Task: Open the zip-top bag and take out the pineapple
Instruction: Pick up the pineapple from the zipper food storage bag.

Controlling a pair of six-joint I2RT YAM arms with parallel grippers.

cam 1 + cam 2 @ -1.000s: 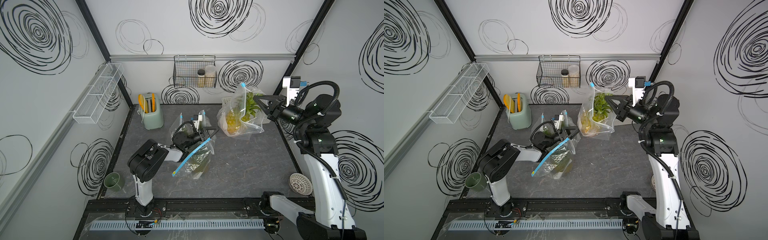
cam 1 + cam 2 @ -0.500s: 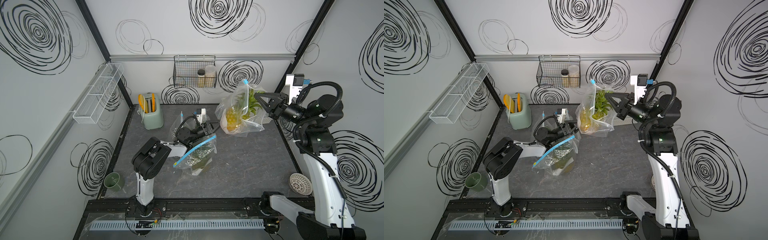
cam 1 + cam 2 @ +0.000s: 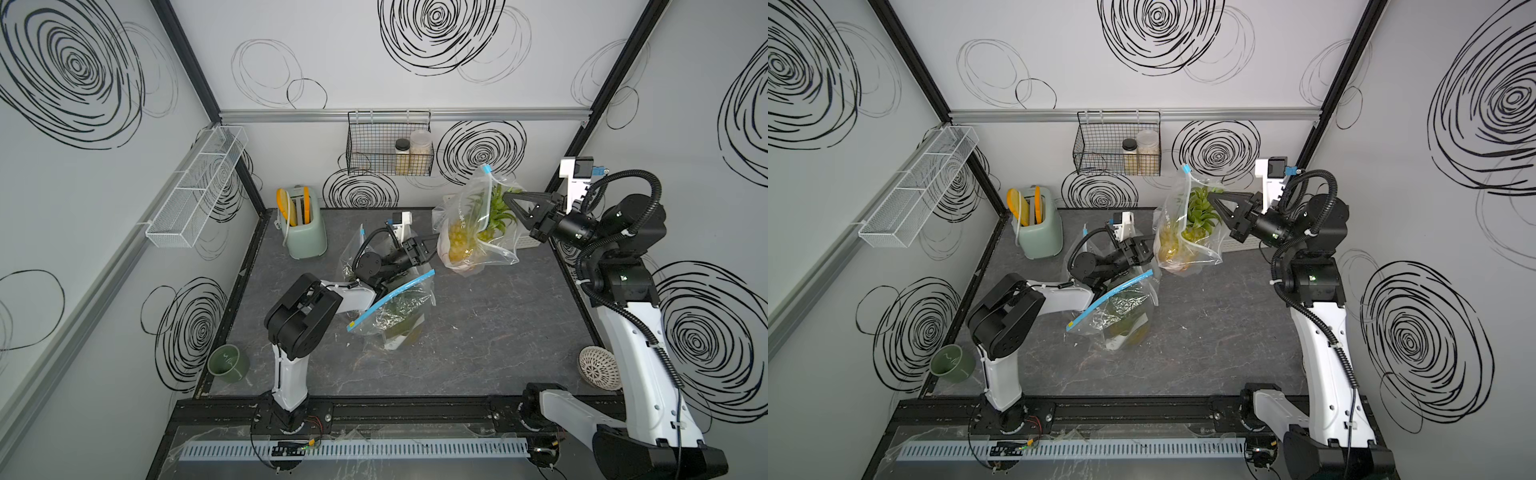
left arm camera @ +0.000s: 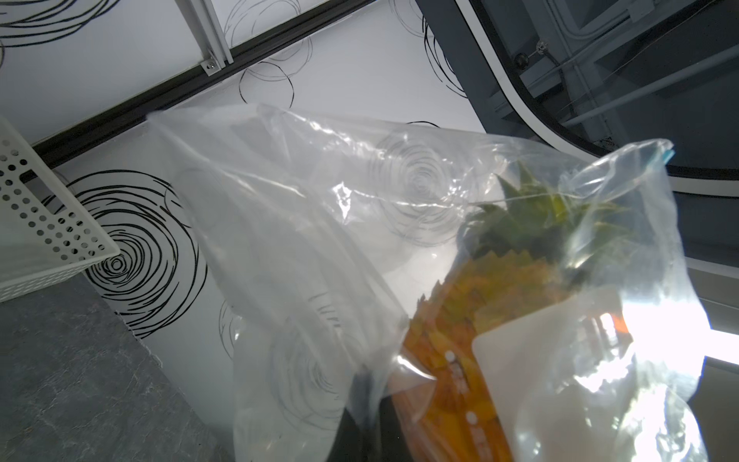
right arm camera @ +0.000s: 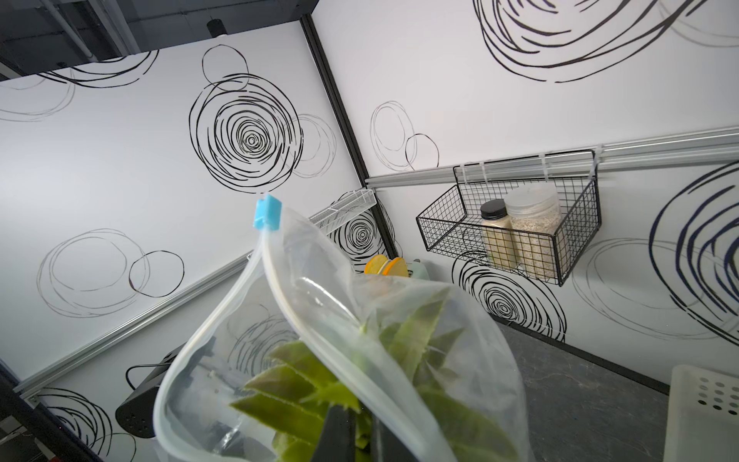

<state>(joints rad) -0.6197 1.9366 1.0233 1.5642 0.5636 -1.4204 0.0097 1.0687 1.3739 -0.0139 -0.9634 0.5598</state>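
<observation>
At the back of the table, my right hand is clamped on the leafy crown of the pineapple inside the opened zip-top bag. My left hand, closed, apparently pinches its slippery film. Heavy fruit, I judge; the stiff crown looks the surest hold.

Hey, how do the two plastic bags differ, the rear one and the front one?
The rear bag stands upright; the front bag slumps crumpled on the table. The rear bag's mouth gapes open, with a pineapple plain inside; the front bag looks zipped shut, its contents unclear. Both are clear zip-top bags with blue closures.
</observation>
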